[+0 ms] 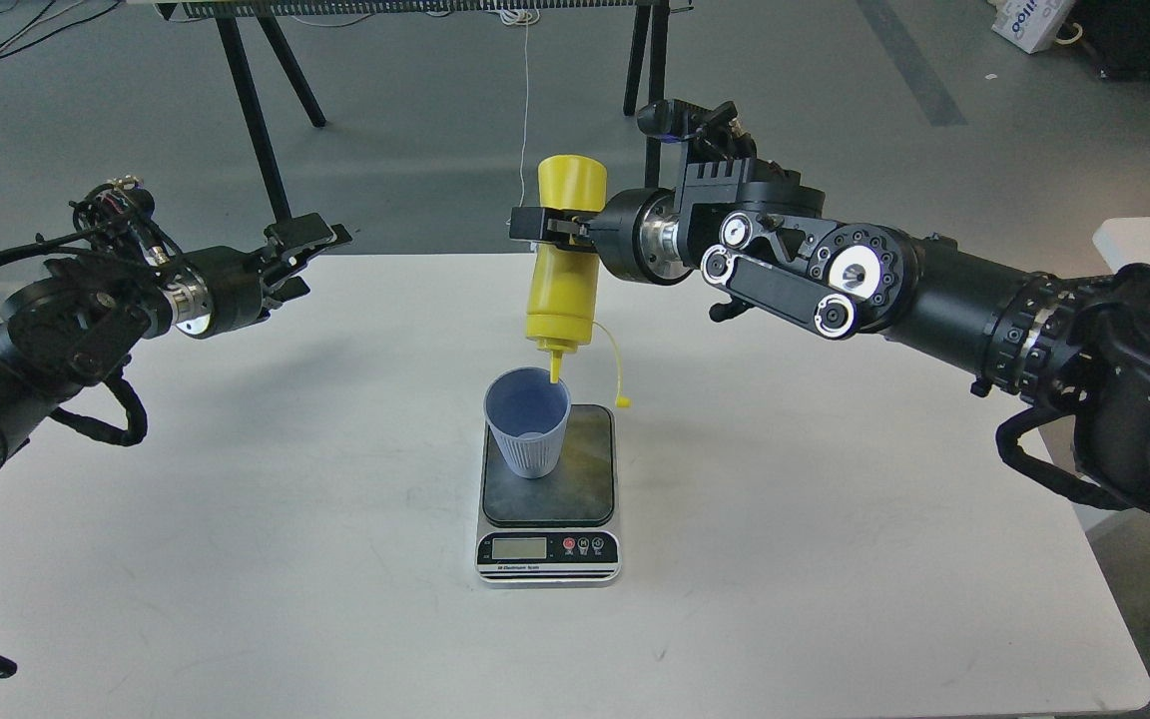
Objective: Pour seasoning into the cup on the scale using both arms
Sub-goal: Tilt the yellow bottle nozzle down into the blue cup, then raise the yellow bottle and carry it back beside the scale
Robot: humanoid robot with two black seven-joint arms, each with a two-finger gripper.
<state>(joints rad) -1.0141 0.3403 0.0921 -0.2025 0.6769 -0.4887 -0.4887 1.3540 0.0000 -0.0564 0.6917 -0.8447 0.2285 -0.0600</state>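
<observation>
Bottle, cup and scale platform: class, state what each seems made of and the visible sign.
Bottle: probably soft plastic, opaque matte yellow. Cup: likely thin plastic, ribbed blue-grey wall. Scale platform: possibly brushed metal or glass, dark with a dull sheen.

One bottle (563,262), one cup (528,423), one scale (547,491) — two arms (884,285).

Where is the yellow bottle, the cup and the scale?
bottle (561,290): head view, on its yellow body, turned nozzle down.
cup (529,449): head view, on its ribbed outer wall.
scale (585,479): head view, on the bare dark platform beside the cup.
</observation>
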